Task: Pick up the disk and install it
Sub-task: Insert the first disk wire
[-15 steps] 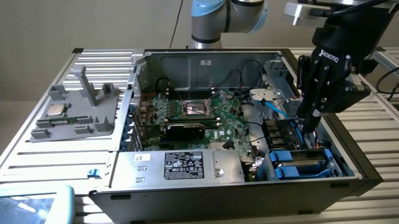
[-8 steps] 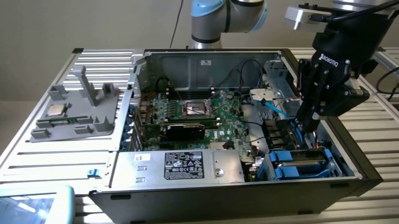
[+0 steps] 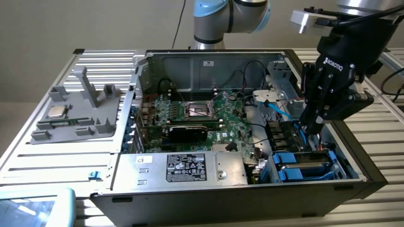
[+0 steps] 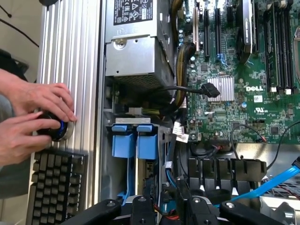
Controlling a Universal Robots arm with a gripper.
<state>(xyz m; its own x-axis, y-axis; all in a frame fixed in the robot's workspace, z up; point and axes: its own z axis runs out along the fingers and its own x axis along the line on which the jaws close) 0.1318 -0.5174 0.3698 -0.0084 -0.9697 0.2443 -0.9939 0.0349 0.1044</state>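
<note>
Disk [image 3: 304, 165] in its bright blue frame sits low in the drive bay at the front corner of the open computer case [image 3: 363, 163], on the exterior view's right, with the blue end tabs [image 4: 134, 140] facing outward beside the grey power supply [image 3: 183, 168]. Directly above the bay hangs the black gripper [image 3: 313, 126], its fingers pointing down among blue SATA cables [image 3: 281, 111] and black wiring that crowd the space over the bay; those fingers are partly open, whether gripping anything cannot be told, and nothing is seen held between them. Inside the case lie the green motherboard [image 3: 208, 116] with its processor socket and a dark expansion card. Outside it, on the ribbed metal table [image 3: 57, 156], a grey fixture [image 3: 79, 111] carries a small silver processor chip [image 3: 57, 112]. From the wrist view come things the exterior view lacks: a person's hands [image 4: 33, 117] resting on a round knob controller beside a black keyboard [image 4: 54, 187].
</note>
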